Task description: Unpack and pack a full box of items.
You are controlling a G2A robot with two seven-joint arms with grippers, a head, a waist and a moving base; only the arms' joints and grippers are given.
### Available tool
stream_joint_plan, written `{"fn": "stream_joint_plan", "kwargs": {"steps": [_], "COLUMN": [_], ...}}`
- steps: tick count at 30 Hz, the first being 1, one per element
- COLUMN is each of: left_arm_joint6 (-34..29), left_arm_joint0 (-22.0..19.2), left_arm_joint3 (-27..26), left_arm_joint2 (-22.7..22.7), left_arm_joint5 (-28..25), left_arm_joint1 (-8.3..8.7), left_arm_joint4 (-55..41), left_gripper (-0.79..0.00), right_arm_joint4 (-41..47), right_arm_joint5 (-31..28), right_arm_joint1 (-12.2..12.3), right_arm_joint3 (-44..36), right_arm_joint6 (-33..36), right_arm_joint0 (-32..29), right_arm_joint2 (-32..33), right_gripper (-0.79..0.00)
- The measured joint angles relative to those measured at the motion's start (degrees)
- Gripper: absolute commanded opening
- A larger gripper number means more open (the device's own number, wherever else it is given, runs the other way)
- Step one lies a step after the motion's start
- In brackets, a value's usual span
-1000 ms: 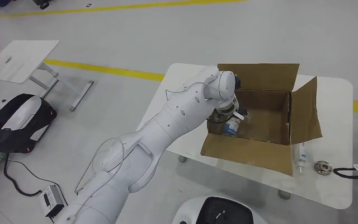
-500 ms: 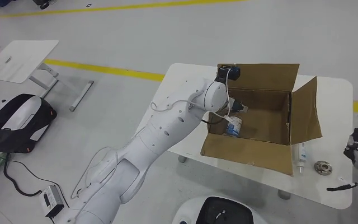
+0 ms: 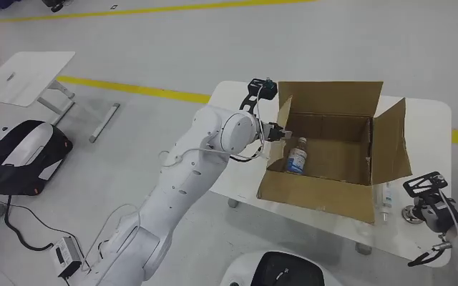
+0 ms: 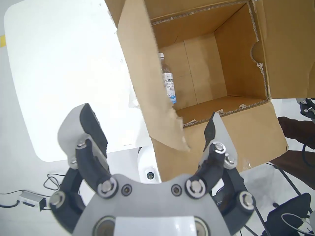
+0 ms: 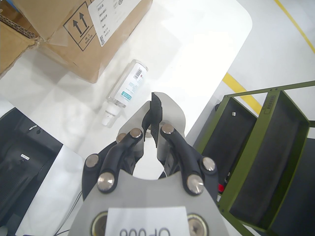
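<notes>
1. The left claw (image 4: 150,114) has its fingers spread wide apart and grips nothing.
2. A side flap (image 4: 147,74) of the box stands upright and shows in the gap between those fingers. I cannot tell whether it touches either one.
3. Just past the flap is the open cardboard box (image 4: 241,57). A clear bottle (image 4: 168,82) with a white cap and a blue-printed label rests inside, close against the wall on the claw's side.
4. The white worktop (image 4: 61,62) carries the box and spreads out beyond the claw's other finger.
5. The right claw (image 5: 155,104) has its fingers pressed together with nothing between them. It hangs above the worktop near its edge.
6. Just ahead of its tips a clear spray bottle (image 5: 128,87) lies on its side on the worktop, nozzle end nearer the claw and base end near the box's lower corner.
7. Off the worktop, beside this claw, a green metal rack (image 5: 265,136) stands on the floor by a yellow line (image 5: 240,87).
</notes>
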Motion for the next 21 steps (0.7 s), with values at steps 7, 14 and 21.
{"fn": "stream_joint_plan", "kwargs": {"steps": [7, 14, 21], "left_arm_joint6": [-0.42, -0.41, -0.41], "left_arm_joint0": [0.69, 0.69, 0.69], "left_arm_joint3": [-0.45, -0.45, -0.45], "left_arm_joint2": [-0.12, -0.12, -0.12], "left_arm_joint5": [-0.73, -0.73, -0.73], "left_arm_joint1": [0.11, 0.11, 0.11], "left_arm_joint4": [-0.36, -0.35, -0.35], "left_gripper": [0.0, 0.0, 0.0], "right_arm_joint4": [-2.4, -1.87, -2.42], "right_arm_joint5": [0.11, -0.8, -0.87], "right_arm_joint1": [0.15, 0.34, 2.17], "right_arm_joint3": [1.76, 7.41, 14.77], "right_arm_joint6": [-0.24, 16.13, 21.64], "right_arm_joint0": [0.36, 7.49, 15.34], "right_arm_joint2": [-0.55, -3.3, -13.32], "right_gripper": [-0.785, -0.785, -0.785]}}
